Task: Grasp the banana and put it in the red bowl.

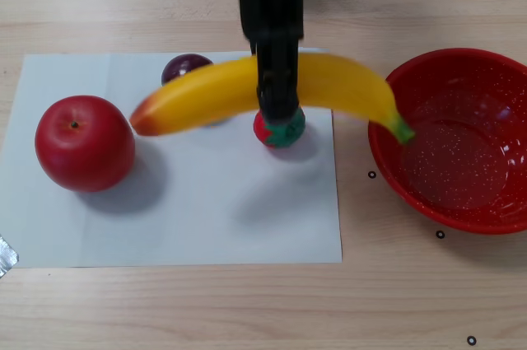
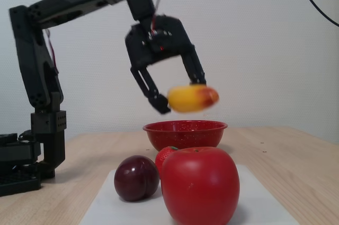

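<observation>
So the gripper (image 1: 278, 103) has its two fingers clamped on the banana (image 1: 338, 82) about mid-length, and in the fixed view the gripper (image 2: 180, 100) and banana (image 2: 192, 98) are clearly up in the air, well above the table (image 2: 286, 151), with the fruit end-on to that camera and a bit blurry. In the other view the banana stretches from about 9 o'clock to 3 o'clock of the gripper, orange-red end at the left, green stem tip at the right, and that tip overlaps the left rim of the red bowl (image 1: 461, 202). The red bowl (image 2: 185, 132) sits on the wood at 3 o'clock of the white paper sheet (image 1: 206, 218) in the other view, off the paper. Directly under the fingers in that view is a small strawberry (image 1: 280, 129), with a dark plum (image 1: 185, 66) at roughly 10 o'clock of it, partly hidden behind the banana. The red apple (image 1: 84, 142) sits on the paper out at 9 o'clock. In the fixed view the apple (image 2: 200, 185), plum (image 2: 136, 178) and strawberry (image 2: 164, 156) all sit up front on the paper, with the black arm (image 2: 69, 0) reaching in from the left.
</observation>
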Robot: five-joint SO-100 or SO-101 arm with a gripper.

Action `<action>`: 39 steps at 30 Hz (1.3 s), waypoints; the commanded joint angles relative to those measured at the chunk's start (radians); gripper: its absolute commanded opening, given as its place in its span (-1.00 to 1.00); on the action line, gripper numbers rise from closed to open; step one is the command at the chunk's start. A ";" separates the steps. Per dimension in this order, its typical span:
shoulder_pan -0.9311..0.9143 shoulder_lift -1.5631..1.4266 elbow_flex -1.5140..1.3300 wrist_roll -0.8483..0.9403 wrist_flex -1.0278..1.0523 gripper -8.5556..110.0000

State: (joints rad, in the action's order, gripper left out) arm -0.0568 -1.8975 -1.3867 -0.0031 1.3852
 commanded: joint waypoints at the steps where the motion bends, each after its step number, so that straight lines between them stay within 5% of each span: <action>1: -0.029 -0.176 0.043 0.003 -0.046 -0.85; 8: -0.143 -0.196 0.103 0.078 -0.015 -0.85; 22: -0.439 -0.189 -0.021 0.161 -0.408 -0.85; 31: -0.532 -0.106 -0.126 0.129 -0.558 -0.85; 39: -0.552 -0.055 -0.268 0.023 -0.723 -0.65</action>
State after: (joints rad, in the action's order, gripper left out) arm -0.5967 -1.8975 -1.7135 0.0460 0.7332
